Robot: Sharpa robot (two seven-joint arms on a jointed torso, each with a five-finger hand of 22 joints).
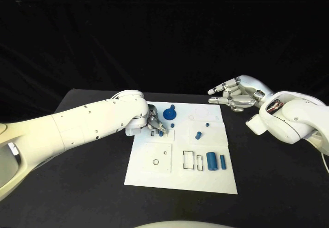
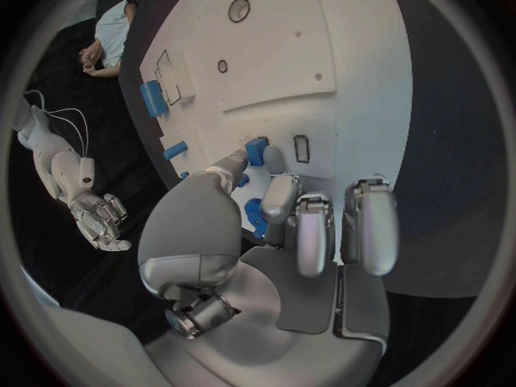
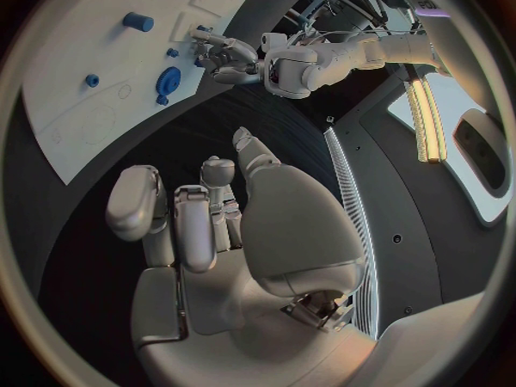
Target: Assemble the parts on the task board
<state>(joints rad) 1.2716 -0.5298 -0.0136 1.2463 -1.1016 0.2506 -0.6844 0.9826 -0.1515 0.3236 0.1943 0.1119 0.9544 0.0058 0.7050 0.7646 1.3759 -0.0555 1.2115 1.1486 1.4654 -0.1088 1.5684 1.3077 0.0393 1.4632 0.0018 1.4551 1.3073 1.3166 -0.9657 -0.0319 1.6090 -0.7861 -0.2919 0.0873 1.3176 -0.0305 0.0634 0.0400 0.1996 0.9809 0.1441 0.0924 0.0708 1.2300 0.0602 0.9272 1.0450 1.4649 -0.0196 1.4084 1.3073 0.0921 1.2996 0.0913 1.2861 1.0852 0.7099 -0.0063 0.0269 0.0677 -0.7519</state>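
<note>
Seating a small blue part (image 2: 256,151) with left robot hand (image 1: 153,122) pinching it over task board (image 1: 154,175), right robot hand (image 1: 233,94) empty, fingers spread; next probably pressing it straight down

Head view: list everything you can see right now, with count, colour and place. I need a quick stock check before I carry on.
Table: one, black, under everything.
Task board: one, white, middle of the table.
Round part: one, blue, far end of the board.
Cylinder parts: two, blue, side by side on the board's near right area.
Small parts: a few, blue, scattered mid-board; exact count unclear.
Small part at fingertips: one, blue, at the board's left side; touched or pinched by the left hand, cannot tell which.
Left hand: silver, over the board's left edge.
Right hand: silver, raised beyond the board's far right corner, holding nothing, fingers apart.
</note>
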